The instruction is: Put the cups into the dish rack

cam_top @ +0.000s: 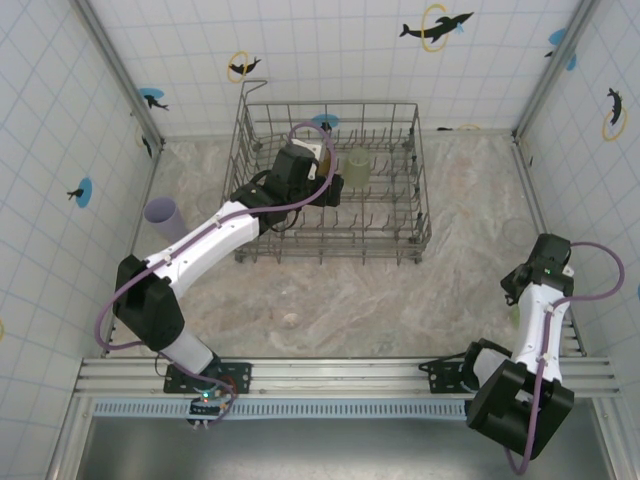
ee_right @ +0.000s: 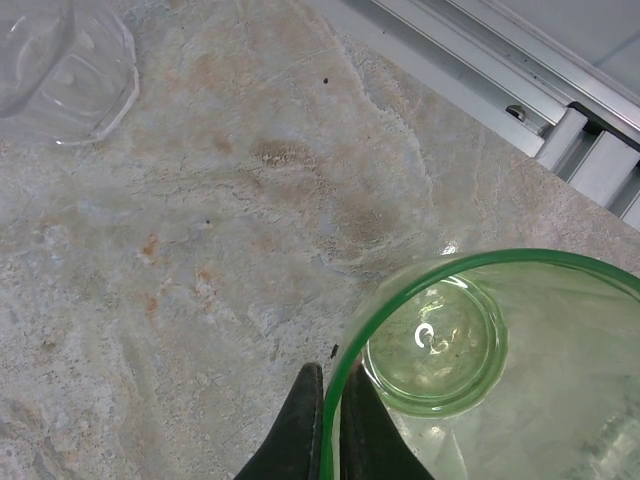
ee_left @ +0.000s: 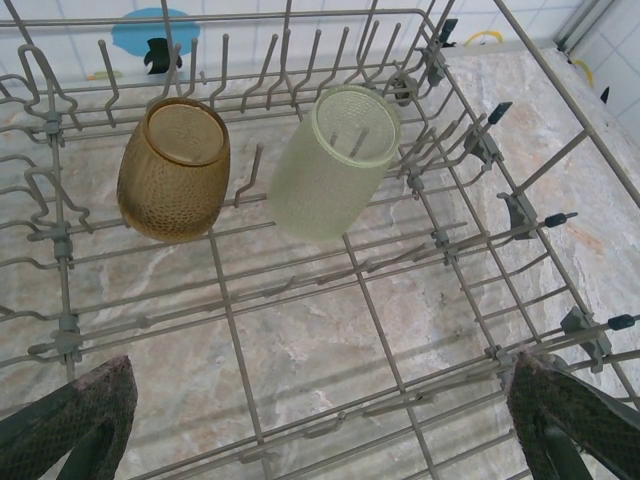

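Two cups are already loaded: the amber cup [ee_left: 175, 170] and a pale green cup [ee_left: 335, 160] lean mouth-down and tilted against the tines near the far side of the dish rack [cam_top: 340, 104], just beside each other but apart. The left tool [ee_left: 320, 375] hovers above the rack, its fingers spread wide with nothing between them. That arm reaches forward from its base over the rack's near wall, with the wrist angled toward the far tines. The step in hand looks like the next pickup, on the right side. There the right tool [ee_right: 330, 385] points straight down at the desk [cam_top: 350, 300], with one finger inside and one outside the rim of a second green cup [ee_right: 480, 370], closed narrowly on its wall. The cup stands mouth-up, though from this close view I cannot tell whether it rests on the desk or is just clear of it. The right arm is folded tight near its base, well apart from the rack. The next move probably calls for lifting this cup, carrying it across to the rack and turning it over onto free tines. The left arm should first pull back out of the way. A clear cup [ee_right: 60, 70] sits near the green one, and a lavender cup [cam_top: 163, 217] waits on the desk left of the rack.
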`<state>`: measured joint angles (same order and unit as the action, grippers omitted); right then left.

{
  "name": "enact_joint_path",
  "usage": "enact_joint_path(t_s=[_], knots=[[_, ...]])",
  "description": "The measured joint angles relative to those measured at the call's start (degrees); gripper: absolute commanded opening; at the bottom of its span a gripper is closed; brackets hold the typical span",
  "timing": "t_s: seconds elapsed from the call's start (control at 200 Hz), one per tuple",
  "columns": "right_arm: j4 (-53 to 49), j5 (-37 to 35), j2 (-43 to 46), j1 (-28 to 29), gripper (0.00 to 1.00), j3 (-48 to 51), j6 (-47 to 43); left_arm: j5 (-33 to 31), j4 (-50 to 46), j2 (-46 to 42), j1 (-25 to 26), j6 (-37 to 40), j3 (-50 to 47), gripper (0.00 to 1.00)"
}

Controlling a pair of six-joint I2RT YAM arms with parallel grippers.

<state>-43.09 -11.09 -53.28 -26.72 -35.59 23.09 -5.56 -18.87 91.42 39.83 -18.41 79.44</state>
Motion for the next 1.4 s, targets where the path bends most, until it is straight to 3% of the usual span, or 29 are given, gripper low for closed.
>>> enact_joint_path(t_s=[0.365,0.961,1.401], knots=[[-2.6,4.1,-0.6,5.6,0.0,-7.8,0.6,0.0,-0.3,1.4,0.0,0.0,0.1,0.98],[-3.4,1.5,-12.4,26.2,0.0,-26.8,3.5,0.4,-4.7,3.7,0.0,0.6,6.8,0.98],[-1.2,2.4,-20.3,31.2,0.0,-37.7,3.3,0.4,-8.0,6.1,0.0,0.6,8.5,0.98]])
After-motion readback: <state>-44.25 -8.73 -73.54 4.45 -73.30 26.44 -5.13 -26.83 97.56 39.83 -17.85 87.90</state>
